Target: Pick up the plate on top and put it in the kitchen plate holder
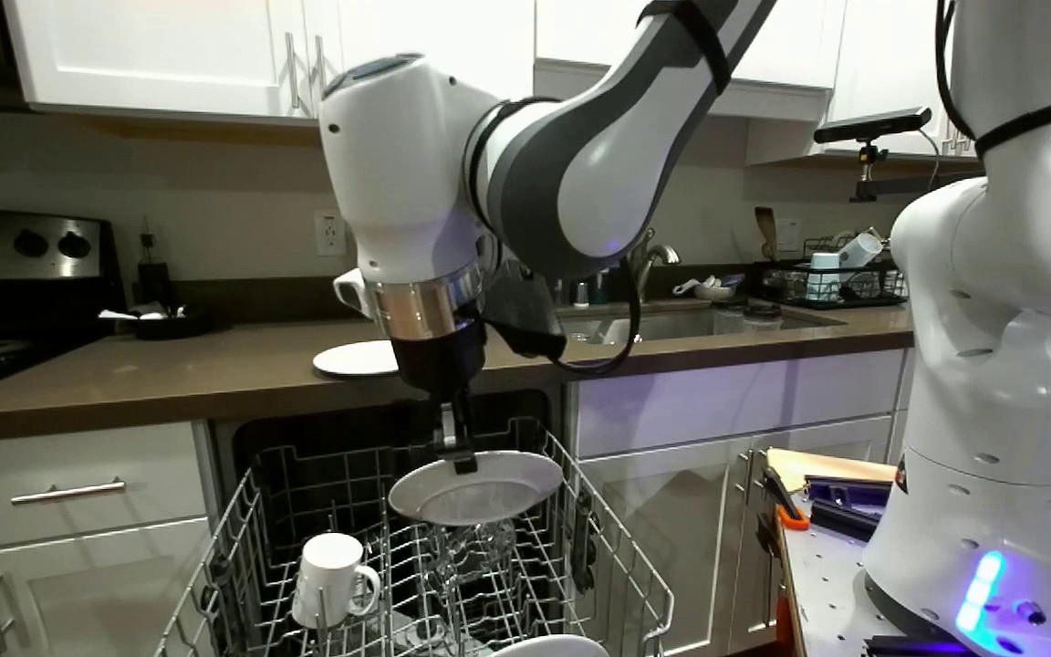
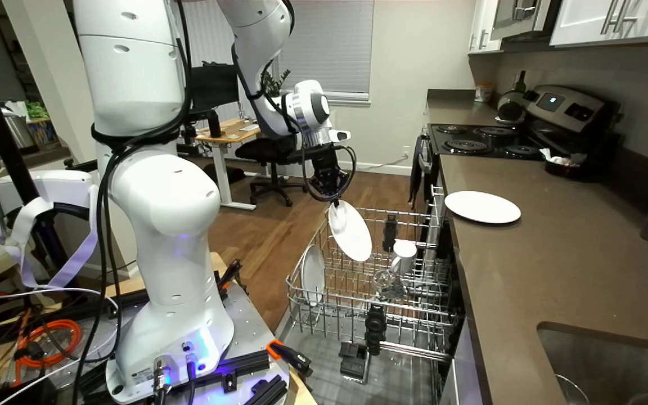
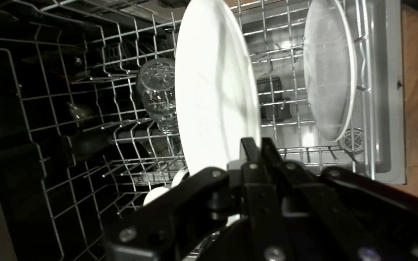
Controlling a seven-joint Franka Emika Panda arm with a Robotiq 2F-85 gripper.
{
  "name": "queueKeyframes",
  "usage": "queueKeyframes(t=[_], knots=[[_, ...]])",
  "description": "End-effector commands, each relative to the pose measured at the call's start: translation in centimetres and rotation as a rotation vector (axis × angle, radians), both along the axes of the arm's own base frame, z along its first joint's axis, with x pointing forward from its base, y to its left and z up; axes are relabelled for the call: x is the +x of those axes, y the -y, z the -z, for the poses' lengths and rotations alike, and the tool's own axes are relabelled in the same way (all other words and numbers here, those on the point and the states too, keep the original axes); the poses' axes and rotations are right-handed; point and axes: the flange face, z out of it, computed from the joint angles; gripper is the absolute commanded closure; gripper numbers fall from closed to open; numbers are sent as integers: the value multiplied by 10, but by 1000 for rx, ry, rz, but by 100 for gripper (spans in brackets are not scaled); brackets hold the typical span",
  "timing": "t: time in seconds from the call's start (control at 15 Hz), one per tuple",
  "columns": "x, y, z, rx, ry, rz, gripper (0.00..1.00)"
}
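Note:
My gripper (image 1: 458, 459) is shut on the rim of a white plate (image 1: 489, 493) and holds it tilted above the kitchen plate holder, the grey wire rack (image 1: 617, 523). An exterior view also shows the gripper (image 2: 336, 201), the held plate (image 2: 350, 232) hanging steeply, and the rack (image 2: 335, 293). In the wrist view the fingertips (image 3: 259, 143) pinch the edge of the plate (image 3: 212, 83), which hides part of the rack (image 3: 296, 103). A like plate (image 2: 313, 274) stands upright in the rack; it also shows in the wrist view (image 3: 328, 69). Another white plate (image 2: 482, 207) lies flat on the countertop.
A white mug (image 1: 329, 579) stands upside down in the rack. Clear glasses (image 1: 471, 552) stand beside it, close under the held plate. The brown countertop (image 2: 554, 270) edge runs along the rack. A stove (image 2: 473, 138) and a sink (image 1: 671, 321) flank the counter.

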Motion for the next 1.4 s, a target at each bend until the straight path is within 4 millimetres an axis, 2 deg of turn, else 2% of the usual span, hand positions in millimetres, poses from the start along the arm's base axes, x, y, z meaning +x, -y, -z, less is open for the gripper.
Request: queueKeyframes(t=[0.0,0.27,0.73,0.8,1.13,1.33], knots=[[-2,8,-25,131,-62,-86,95],[12,25,-33,248,-164,-143,95],[30,62,-21,365,-237,-166,94],[21,58,-18,330,-227,-151,94],[25,61,-14,337,-235,-150,95],[31,62,-5,354,-270,-162,94]])
